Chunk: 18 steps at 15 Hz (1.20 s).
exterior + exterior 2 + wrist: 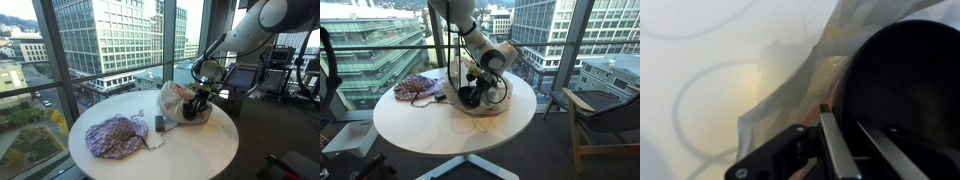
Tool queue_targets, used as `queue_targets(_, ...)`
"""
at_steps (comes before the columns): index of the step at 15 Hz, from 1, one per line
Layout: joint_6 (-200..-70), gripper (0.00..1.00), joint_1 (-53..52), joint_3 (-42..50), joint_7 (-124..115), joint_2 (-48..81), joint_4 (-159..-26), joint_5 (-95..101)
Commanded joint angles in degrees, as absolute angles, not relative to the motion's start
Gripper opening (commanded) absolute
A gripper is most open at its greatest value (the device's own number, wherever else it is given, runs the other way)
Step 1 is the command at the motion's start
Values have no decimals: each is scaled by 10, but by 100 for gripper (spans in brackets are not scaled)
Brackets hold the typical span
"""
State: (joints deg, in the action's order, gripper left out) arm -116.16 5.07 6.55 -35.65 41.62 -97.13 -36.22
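Close up in the wrist view, the fingers (pixel 836 148) come in at the lower middle of the frame against a crumpled, translucent plastic bag (pixel 790 85). A dark round thing (pixel 905 90) fills the right side. The fingers stand slightly apart. In an exterior view the bag sits right of centre on the round white counter (pixel 180 152), slumped and pale, with the arm (pixel 240 35) bent down into it. By the look of it, the work has reached the release stage: the fingers are at the bag, but the bag is not lifted off the counter. Well apart, at lower left, lies a plaid cloth (pixel 115 137), with a small grey object (pixel 158 122) between cloth and bag. Beyond the glass rise office blocks (pixel 105 35).
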Motion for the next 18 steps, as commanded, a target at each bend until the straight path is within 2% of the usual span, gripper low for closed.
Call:
queue_targets(1, -1177, 48, 35, 61, -365, 419, -965, -332)
queue_targets(5, -1120, 80, 18, 42, -352, 371, -994, -295)
queue_targets(8, -1065, 99, -22, 50, -375, 312, -1013, -204)
queue_targets(15, -1002, 100, -110, 28, -455, 166, -1086, 12)
queue_targets(18, -1013, 100, -119, -17, -412, 150, -1117, 1)
